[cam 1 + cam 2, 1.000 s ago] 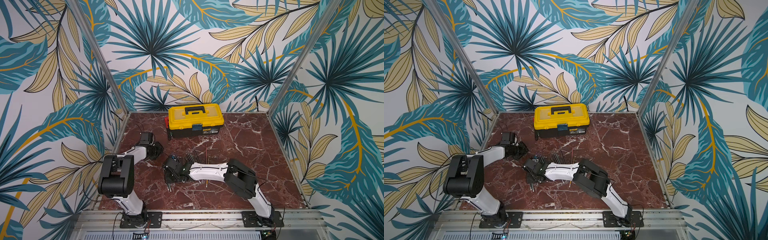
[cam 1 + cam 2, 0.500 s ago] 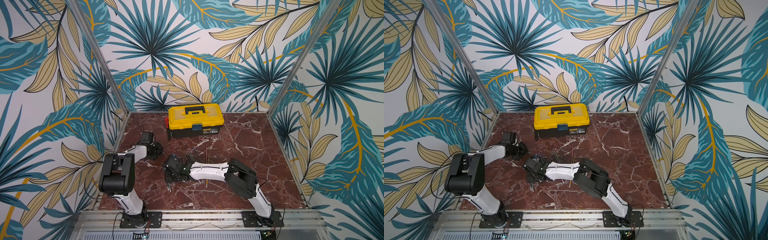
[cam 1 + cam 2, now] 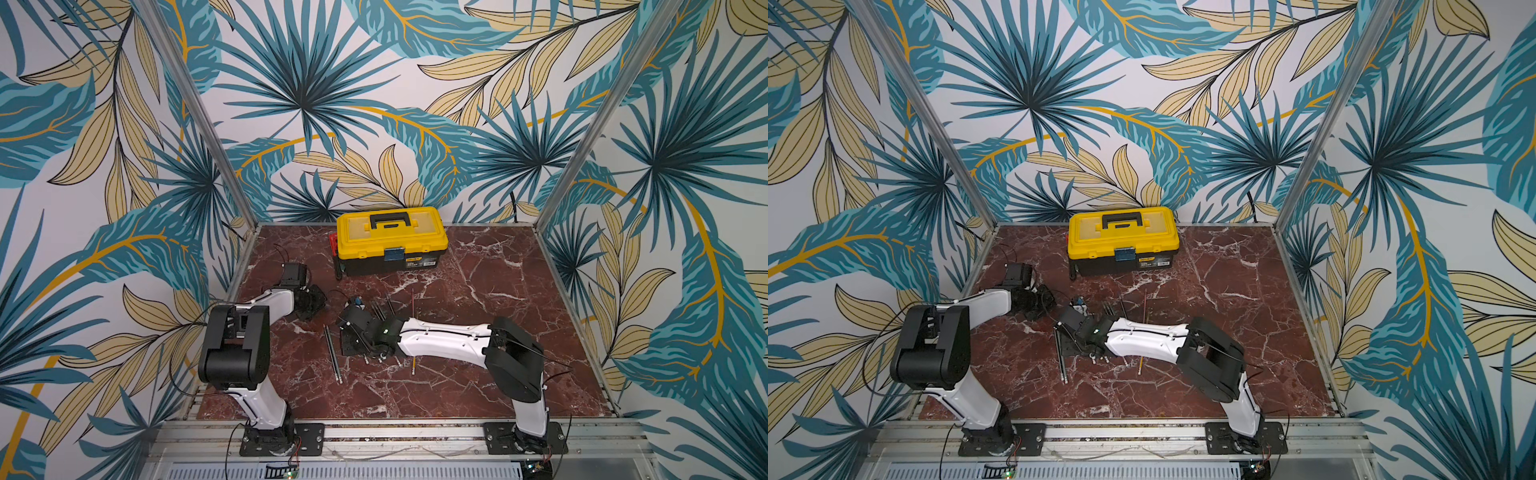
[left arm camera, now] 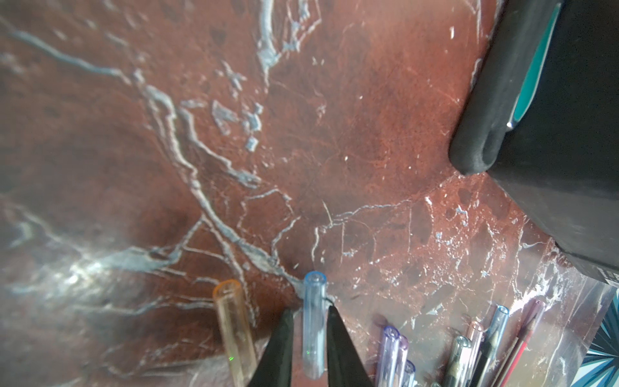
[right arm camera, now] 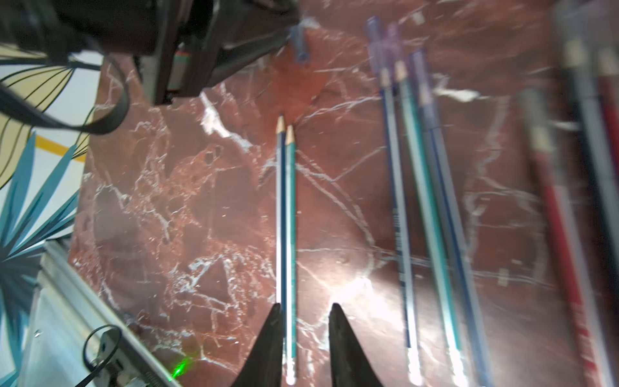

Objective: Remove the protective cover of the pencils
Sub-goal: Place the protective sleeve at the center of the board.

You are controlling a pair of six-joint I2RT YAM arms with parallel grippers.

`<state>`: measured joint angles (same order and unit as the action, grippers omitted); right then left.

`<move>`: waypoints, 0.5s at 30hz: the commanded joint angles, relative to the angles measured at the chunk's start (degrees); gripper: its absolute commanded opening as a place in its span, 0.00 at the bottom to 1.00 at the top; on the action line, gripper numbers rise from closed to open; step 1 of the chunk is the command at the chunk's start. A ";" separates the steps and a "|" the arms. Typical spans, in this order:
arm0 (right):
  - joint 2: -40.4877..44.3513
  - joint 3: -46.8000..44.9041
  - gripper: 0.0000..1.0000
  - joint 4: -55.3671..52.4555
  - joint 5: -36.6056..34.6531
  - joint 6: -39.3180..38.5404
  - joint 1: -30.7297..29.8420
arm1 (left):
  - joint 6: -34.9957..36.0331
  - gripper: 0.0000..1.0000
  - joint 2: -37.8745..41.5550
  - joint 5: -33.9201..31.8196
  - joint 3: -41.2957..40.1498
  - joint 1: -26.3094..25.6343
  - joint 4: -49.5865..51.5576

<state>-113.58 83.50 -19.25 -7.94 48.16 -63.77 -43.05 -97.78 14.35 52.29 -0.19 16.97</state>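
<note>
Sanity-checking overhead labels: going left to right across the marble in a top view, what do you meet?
left gripper → pair of dark pencils → cluster of dark pencils → red pencil → right arm's elbow. Left out: the yellow toolbox, which spans several of these.

My left arm (image 3: 272, 300) reaches far, right arm (image 3: 440, 343) stretches left — my left gripper (image 4: 310, 313) and right gripper (image 5: 304, 310) slightly parted.
</note>
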 commanded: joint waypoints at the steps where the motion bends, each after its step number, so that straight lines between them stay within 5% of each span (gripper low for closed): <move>1: 1.04 -1.53 0.26 -4.06 -4.04 -1.61 0.22 | 0.80 0.20 0.11 -0.43 2.02 -0.17 0.99; 15: -4.00 3.38 0.25 -11.10 -6.02 -3.86 0.22 | 0.83 0.21 1.54 -0.74 1.65 -0.17 0.96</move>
<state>-115.66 85.65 -27.09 -12.88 45.39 -63.51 -42.87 -97.73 14.13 52.53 -0.19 17.47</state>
